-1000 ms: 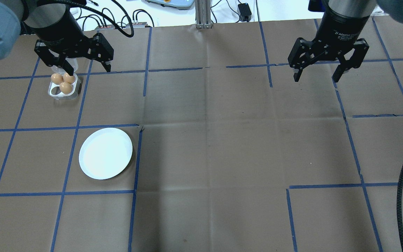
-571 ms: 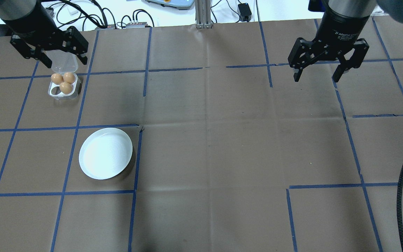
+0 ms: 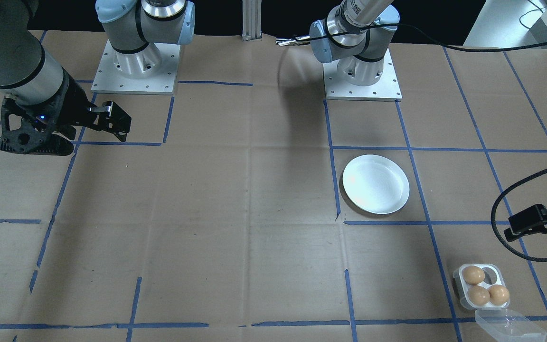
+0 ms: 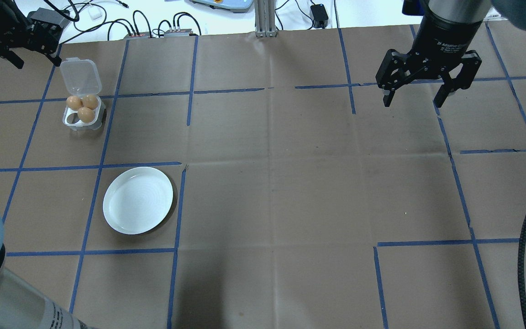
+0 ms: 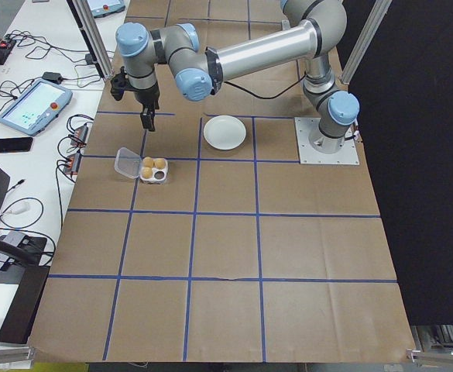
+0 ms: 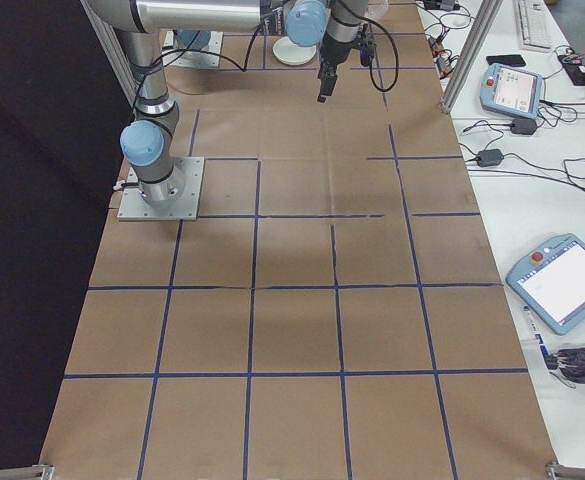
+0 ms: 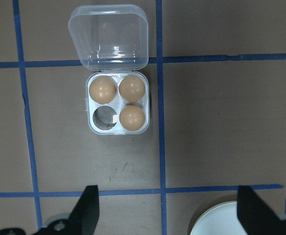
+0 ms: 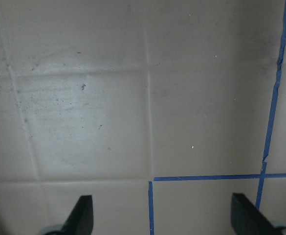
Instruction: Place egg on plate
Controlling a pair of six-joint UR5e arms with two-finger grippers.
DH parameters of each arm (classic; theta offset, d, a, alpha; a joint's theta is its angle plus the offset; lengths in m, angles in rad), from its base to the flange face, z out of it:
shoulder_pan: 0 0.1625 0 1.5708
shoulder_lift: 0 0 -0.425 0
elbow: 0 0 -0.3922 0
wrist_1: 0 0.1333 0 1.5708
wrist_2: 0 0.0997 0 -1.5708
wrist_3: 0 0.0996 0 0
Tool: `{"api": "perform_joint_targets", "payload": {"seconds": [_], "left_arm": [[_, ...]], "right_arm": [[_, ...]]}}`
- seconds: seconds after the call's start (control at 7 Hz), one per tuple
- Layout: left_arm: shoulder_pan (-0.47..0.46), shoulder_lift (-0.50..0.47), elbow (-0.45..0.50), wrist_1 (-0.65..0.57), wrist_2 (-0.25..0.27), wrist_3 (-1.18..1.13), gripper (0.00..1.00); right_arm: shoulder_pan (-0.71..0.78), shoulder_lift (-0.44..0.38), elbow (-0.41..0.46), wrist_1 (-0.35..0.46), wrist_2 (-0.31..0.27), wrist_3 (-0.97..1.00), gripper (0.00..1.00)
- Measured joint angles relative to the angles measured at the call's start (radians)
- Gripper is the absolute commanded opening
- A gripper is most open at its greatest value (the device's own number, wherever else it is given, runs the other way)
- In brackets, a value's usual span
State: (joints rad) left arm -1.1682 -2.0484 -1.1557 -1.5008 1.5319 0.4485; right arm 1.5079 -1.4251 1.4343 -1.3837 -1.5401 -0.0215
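Observation:
Three brown eggs (image 4: 86,114) (image 7: 133,117) (image 3: 478,295) sit in a small clear egg box (image 4: 72,121) (image 7: 103,119) with its lid (image 4: 80,75) folded open; one hole is empty. The white plate (image 4: 138,200) (image 3: 375,190) lies empty on the table, nearer the robot than the box; its rim (image 7: 231,220) shows at the bottom of the left wrist view. My left gripper (image 4: 34,59) (image 7: 167,210) hovers open and empty, high above and to the left of the box. My right gripper (image 4: 412,103) (image 8: 162,215) hangs open and empty over bare table far to the right.
Brown paper with blue tape grid lines (image 4: 190,91) covers the table. Cables and small devices (image 4: 153,27) lie beyond the far edge. A black cable (image 4: 525,237) loops in at the right. A metal post (image 4: 265,18) stands at the back centre.
My left arm has swung away from above the egg box toward the far left corner, uncovering the box lid; its gripper stays open. The right arm, eggs and plate have not moved.

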Motion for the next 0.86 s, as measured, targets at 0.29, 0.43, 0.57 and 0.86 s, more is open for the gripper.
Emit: {"api": "perform_joint_targets", "payload": {"seconds": [0.29,0.43,0.57,0.86], "left_arm": [[0.012,-0.056,-0.018,0.05,0.004,0.029,0.98],[0.014,-0.068,-0.07,0.112,0.004,0.03,0.99],[0.015,-0.073,-0.146,0.217,0.006,0.033,0.99],[0.016,-0.089,-0.292,0.431,0.013,0.043,0.99]], "right_arm": [[0.0,0.001,0.0,0.0,0.0,0.0,1.0],[0.0,0.001,0.0,0.0,-0.001,0.0,1.0],[0.0,0.001,0.0,0.0,-0.001,0.0,1.0],[0.0,0.001,0.0,0.0,-0.001,0.0,1.0]]}}
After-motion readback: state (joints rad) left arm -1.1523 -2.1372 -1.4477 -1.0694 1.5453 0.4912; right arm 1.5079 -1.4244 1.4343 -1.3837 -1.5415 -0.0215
